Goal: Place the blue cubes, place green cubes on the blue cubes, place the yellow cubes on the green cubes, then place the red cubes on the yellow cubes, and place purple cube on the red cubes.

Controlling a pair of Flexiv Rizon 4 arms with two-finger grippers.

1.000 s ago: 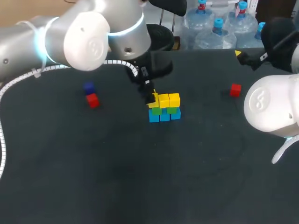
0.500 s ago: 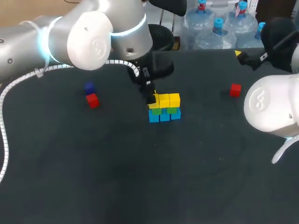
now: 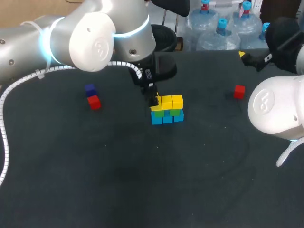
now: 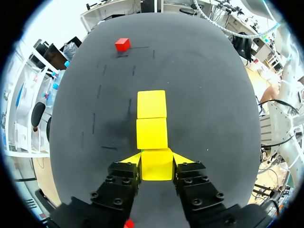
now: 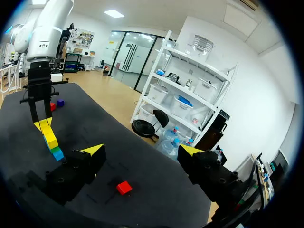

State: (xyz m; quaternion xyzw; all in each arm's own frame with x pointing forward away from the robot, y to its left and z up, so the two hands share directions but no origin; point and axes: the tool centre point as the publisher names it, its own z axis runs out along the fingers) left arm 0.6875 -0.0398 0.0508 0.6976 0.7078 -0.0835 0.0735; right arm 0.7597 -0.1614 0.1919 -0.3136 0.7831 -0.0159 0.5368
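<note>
Here, a yellow cube (image 4: pixel 156 167) is gripped from both sides by the left gripper (image 4: pixel 156 160) at the end of a row with two more yellow cubes (image 4: pixel 152 118), set on green cubes (image 3: pixel 175 112) over blue cubes (image 3: pixel 167 118) at mid-desk (image 3: pixel 142 180). The right gripper (image 5: pixel 142 150) is held open above the desk's right side. A red cube (image 3: pixel 94 102) lies just beside the purple cube (image 3: pixel 90 89); a second red cube (image 3: pixel 239 91) lies well apart.
</note>
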